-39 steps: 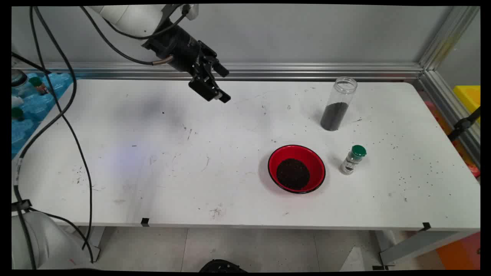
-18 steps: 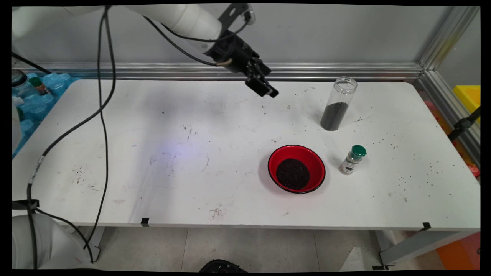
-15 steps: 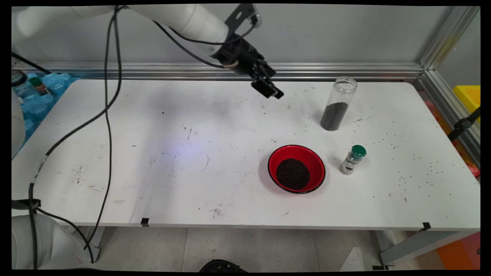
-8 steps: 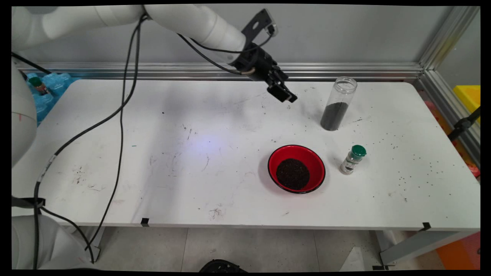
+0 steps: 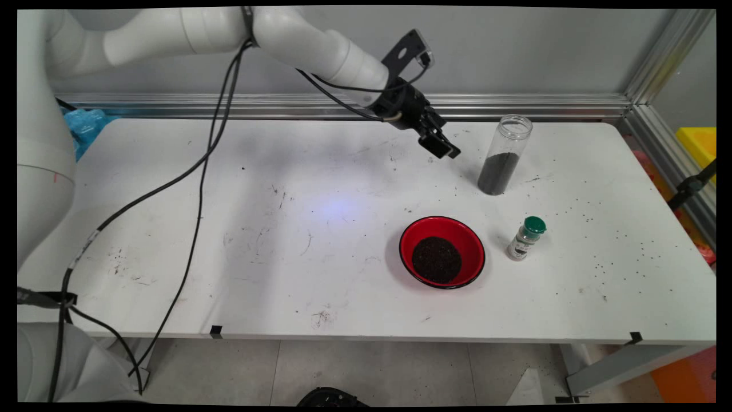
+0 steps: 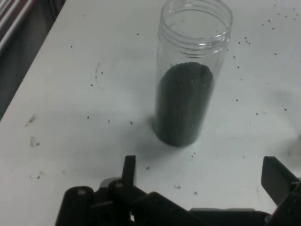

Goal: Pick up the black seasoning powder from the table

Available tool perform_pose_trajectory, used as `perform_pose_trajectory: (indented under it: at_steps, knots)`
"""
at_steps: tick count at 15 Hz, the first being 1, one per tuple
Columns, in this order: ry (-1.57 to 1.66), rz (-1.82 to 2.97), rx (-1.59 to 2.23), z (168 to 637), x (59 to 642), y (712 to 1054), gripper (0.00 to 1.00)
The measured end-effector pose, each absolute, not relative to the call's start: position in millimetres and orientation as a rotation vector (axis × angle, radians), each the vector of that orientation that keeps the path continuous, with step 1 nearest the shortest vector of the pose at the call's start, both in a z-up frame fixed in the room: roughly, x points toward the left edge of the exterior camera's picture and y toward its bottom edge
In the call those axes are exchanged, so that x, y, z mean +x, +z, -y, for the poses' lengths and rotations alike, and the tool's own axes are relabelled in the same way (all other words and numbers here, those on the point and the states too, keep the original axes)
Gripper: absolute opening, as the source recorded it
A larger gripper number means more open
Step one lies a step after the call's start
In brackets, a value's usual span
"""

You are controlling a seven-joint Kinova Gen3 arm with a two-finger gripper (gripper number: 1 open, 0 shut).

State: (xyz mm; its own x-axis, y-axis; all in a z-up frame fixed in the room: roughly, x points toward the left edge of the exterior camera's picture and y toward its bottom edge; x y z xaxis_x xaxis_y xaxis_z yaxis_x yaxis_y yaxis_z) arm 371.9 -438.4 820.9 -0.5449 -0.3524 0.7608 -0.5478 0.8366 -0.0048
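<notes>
White table, speckled with dark grains, backed by a grey wall and an aluminium rail. Gripper carried rightward along the far side across the earlier frames, from above the table's left-centre to just left of the clear jar, and somewhat lower than before. Jar, red bowl and green-capped shaker unchanged in place throughout. Arm reaching in from the upper left, wrist angled down and to the right, black cables trailing to the table's near left edge. Fingers spread wide apart and empty in the hand view, with the jar centred ahead of them, upright, lidless, roughly half filled with dark grains; near, not touching. Bowl of dark grains nearer the camera than the jar, shaker just to the bowl's right.
</notes>
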Motion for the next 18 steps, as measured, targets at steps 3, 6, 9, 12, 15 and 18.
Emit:
perform_pose_trajectory:
  at_steps: [3,6,9,12,15,18]
  knots:
    - [0.303,2.186,0.648,449,361,807,1.00]
    - [0.297,2.175,0.642,456,354,798,1.00]
    - [0.290,2.164,0.635,463,346,787,1.00]
    - [0.285,2.151,0.629,471,337,777,1.00]
    - [0.277,2.135,0.629,479,329,766,1.00]
    - [0.269,2.117,0.631,485,321,756,1.00]
